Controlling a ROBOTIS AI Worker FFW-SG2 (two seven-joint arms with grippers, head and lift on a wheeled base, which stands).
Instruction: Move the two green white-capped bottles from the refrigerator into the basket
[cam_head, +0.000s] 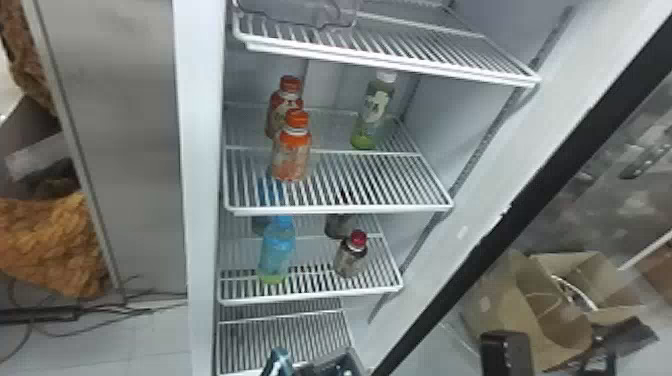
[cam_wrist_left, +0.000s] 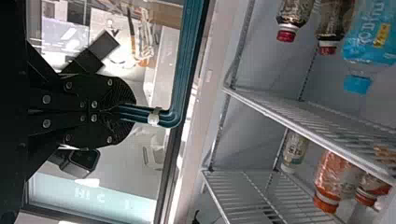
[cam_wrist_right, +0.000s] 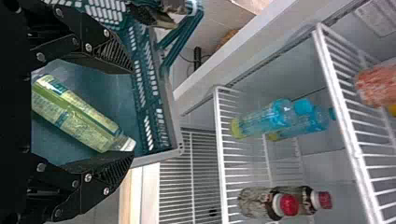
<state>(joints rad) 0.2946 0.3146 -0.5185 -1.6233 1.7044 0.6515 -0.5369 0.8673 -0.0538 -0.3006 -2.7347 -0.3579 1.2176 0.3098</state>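
Firmly, the left gripper (cam_wrist_left: 119, 112) grips a teal handle (cam_wrist_left: 189, 56); the right gripper (cam_wrist_right: 132, 113), fingers wide apart, hangs over the basket (cam_wrist_right: 154, 112), one green bottle (cam_wrist_right: 77, 114) inside, cap toward a corner; another green bottle (cam_head: 374, 107) stands near the refrigerator shelf's (cam_head: 340, 208) right edge.

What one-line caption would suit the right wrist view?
Open right gripper facing a green bottle in the basket, with drinks on refrigerator shelves beyond.
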